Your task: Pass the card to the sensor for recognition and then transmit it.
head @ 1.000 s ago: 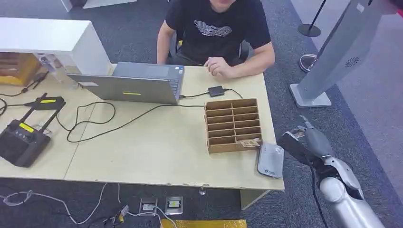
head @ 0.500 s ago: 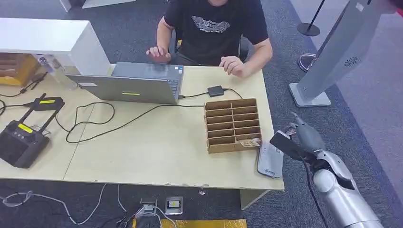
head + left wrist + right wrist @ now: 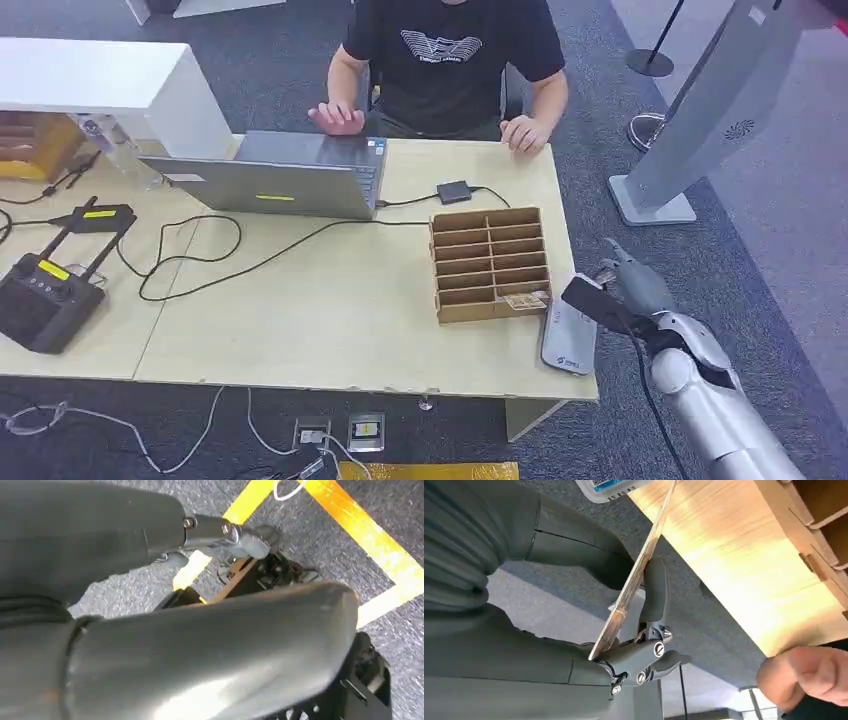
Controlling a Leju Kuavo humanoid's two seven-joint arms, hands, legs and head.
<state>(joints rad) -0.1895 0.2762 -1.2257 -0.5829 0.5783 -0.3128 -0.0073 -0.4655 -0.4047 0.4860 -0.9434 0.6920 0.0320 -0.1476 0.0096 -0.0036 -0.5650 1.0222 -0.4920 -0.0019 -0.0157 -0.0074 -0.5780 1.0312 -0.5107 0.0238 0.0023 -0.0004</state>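
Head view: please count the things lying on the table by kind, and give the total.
Laptop: 1
Wooden slotted organizer: 1
Grey sensor pad: 1
Black remote controller: 1
Black device with a yellow sticker: 1
Small black adapter: 1
Total: 6

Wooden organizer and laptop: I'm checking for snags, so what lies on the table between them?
In the head view, a black cable and a small black adapter lie between the wooden organizer and the laptop.
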